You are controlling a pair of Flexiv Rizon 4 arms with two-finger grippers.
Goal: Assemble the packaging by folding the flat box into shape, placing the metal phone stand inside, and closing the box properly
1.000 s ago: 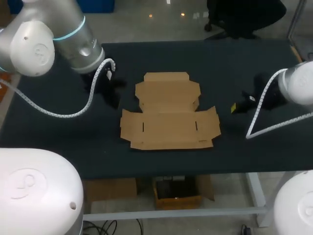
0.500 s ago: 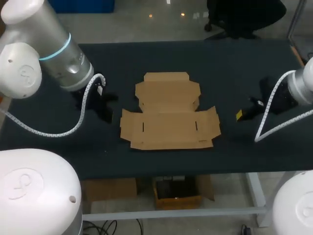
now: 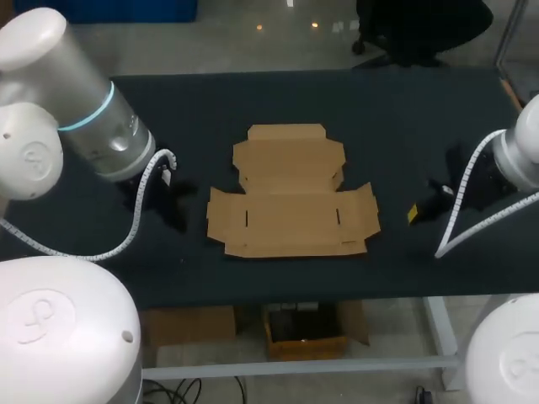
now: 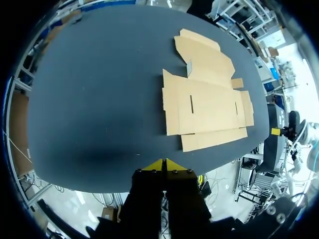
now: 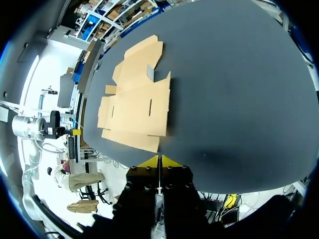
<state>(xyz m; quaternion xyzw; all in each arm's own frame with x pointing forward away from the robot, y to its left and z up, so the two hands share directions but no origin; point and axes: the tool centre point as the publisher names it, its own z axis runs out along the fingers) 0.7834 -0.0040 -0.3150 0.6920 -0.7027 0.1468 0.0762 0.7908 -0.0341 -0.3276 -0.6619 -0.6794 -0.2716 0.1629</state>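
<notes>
Seeing the box point(image 3: 290, 194) lying flat on the table point(image 3: 396, 109), I judged my left claw point(image 4: 163, 164) and right claw point(image 5: 159, 160), both pinched shut, empty and well off its sides, should open, then lift opposite edges evenly.

left arm point(image 3: 50, 76): white, cyan ring point(image 3: 91, 115) | cables point(image 3: 143, 189): white | end effector point(image 4: 163, 164): black, yellow-tipped

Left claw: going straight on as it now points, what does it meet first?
Probably the left claw meets bare table just short of the flat box; depth is unclear, so perhaps the box's near edge.
</notes>
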